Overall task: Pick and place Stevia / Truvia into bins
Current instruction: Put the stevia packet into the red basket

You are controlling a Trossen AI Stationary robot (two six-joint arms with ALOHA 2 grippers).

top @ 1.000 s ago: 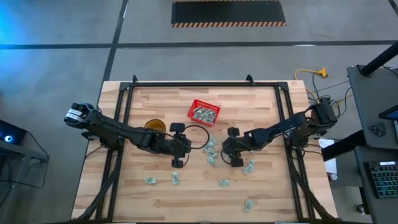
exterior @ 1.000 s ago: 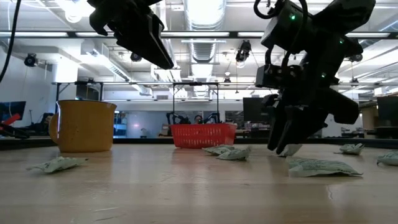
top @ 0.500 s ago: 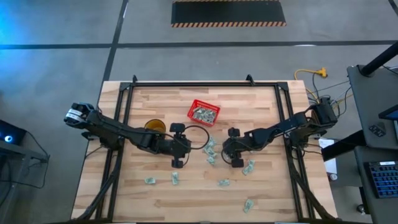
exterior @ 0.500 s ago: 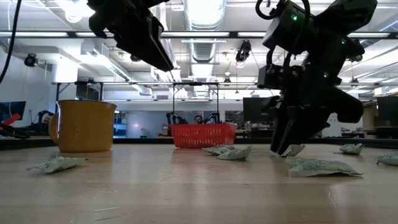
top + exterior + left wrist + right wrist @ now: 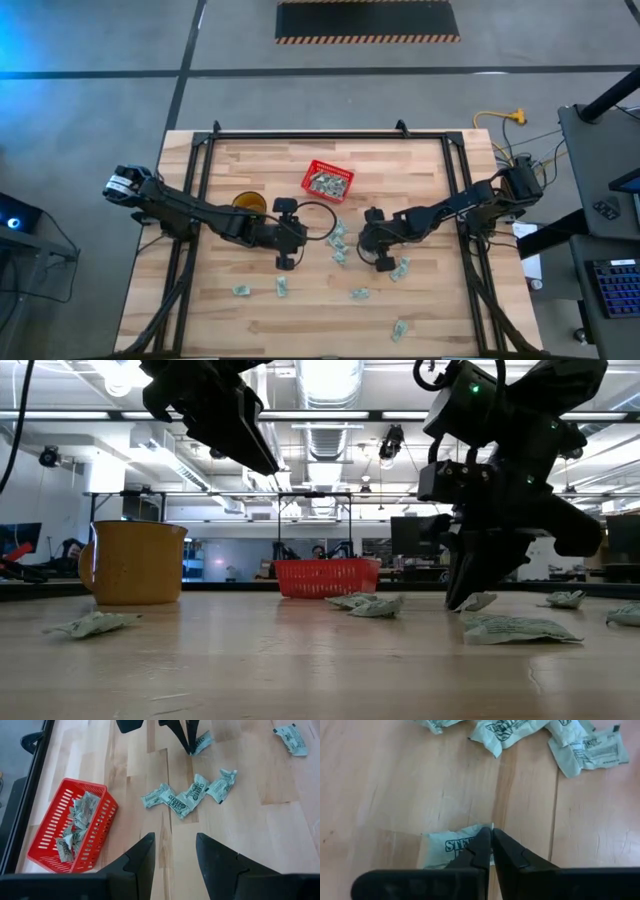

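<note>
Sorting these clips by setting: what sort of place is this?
Probably a robotics lab or workshop: exposed ceiling ducts, a bare concrete floor with a hazard-striped mat, and a framed wooden table.

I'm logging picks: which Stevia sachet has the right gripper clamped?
The Stevia sachet pinched at its edge by the shut right gripper, alone, apart from the four-sachet cluster.

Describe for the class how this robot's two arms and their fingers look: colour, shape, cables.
Both arms are black and jointed, built of slim links. The left arm has a pale grey fitting at its base and a thin black cable looping near its wrist. The right arm shows a small green light in the low view. Each ends in two dark, tapering fingers.
</note>
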